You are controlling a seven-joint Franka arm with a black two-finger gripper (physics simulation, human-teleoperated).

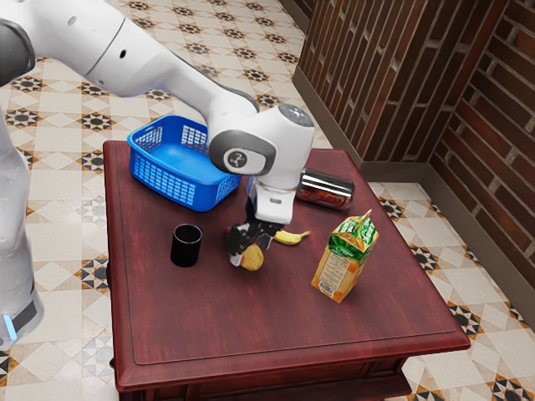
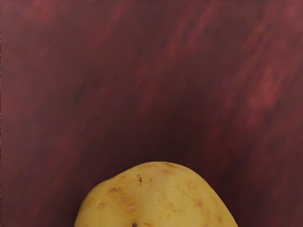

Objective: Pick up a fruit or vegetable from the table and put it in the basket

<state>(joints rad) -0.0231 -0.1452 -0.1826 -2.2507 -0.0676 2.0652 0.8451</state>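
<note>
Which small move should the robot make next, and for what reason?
I would probably firm the grip gently on the potato before lifting. The gripper is down at it, and the wrist view shows it close at the lower edge; a secure hold seems needed before carrying it to the blue basket.

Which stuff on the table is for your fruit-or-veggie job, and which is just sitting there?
For the job:
- potato, with my hand right at it
- blue basket, where it should go

Just lying about:
- banana (a fruit too, but my hand is at the potato)
- black cup
- can on its side
- carton
</note>
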